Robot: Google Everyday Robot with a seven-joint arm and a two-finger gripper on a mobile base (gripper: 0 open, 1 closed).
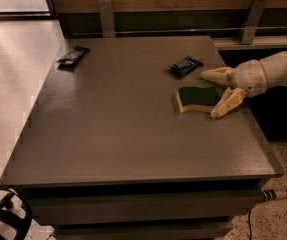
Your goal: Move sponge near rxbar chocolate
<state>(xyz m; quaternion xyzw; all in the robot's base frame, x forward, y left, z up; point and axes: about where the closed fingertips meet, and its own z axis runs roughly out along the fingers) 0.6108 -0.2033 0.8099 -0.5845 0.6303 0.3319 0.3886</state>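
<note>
Worktop [133, 134]: wide, dark. Gripper [209, 95] low at right side, fingers released, spread to either side of right end of sponge [197, 98]. Sponge flat, green side up. Rxbar chocolate [73, 55] at far-left corner, well apart. I would close squarely on foam, lift only slightly, and keep off white-lettered wrapper [185, 65] near behind.

Smooth cream plastic tool [211, 95] astride foam sponge [196, 97], on matt tabletop [123, 129]
</note>
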